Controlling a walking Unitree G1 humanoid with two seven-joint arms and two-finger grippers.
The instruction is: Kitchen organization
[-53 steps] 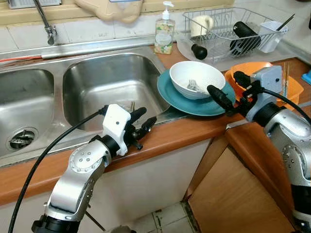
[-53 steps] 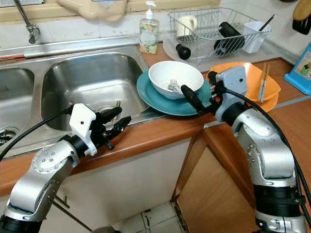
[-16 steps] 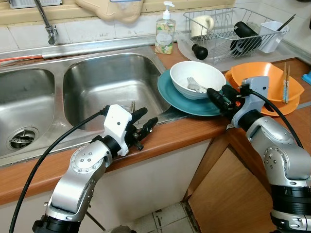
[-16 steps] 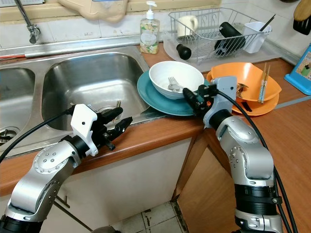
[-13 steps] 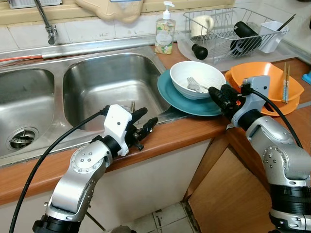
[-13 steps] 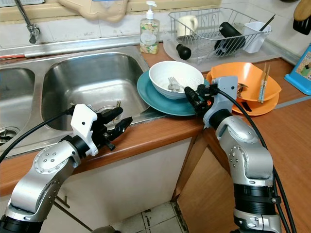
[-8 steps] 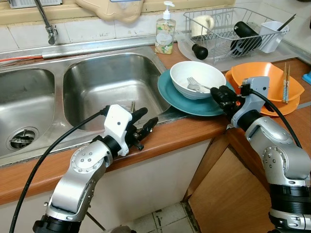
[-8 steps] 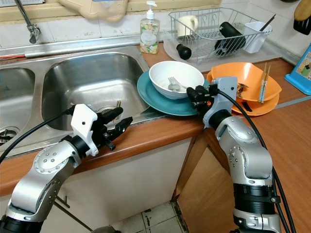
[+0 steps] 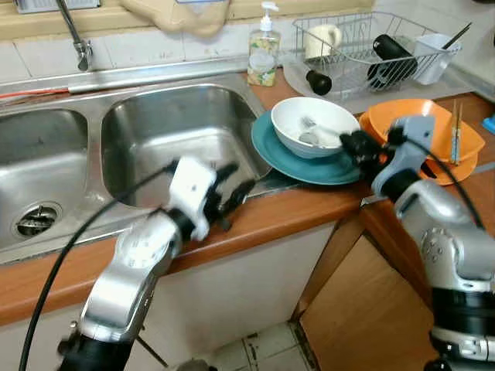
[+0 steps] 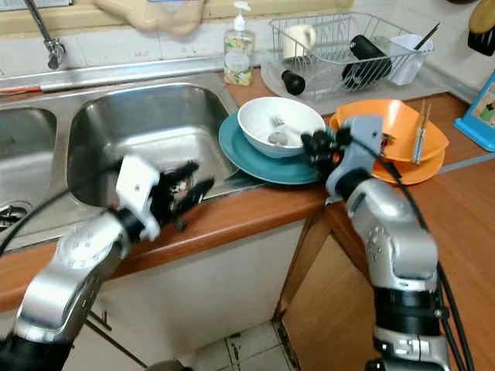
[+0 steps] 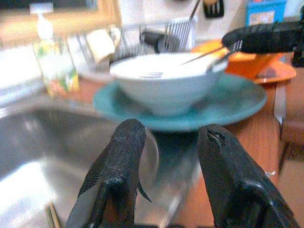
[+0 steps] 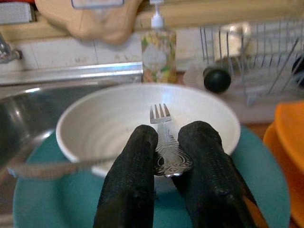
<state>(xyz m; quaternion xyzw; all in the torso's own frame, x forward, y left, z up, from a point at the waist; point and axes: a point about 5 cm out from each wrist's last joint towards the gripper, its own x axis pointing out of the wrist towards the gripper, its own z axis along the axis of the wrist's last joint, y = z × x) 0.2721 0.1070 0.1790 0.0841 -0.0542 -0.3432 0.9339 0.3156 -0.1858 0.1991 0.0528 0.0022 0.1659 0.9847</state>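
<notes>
Right gripper (image 12: 164, 156) fingers pinch the silver metal fork (image 12: 164, 142) handle over the white ceramic bowl (image 12: 95, 128), likely for lifting; left gripper (image 11: 164, 156) fingers are spread, moving.

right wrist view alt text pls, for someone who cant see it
The right gripper has its two black fingers closed on the handle of a silver fork over a white bowl on a teal plate. Behind stand a soap bottle and a wire dish rack.

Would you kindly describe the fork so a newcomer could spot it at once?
Right of the steel sink, a teal plate carries a white bowl. The fork points tines-first into that bowl, its patterned handle pinched by the right gripper. It is the only utensil there with prongs.
</notes>
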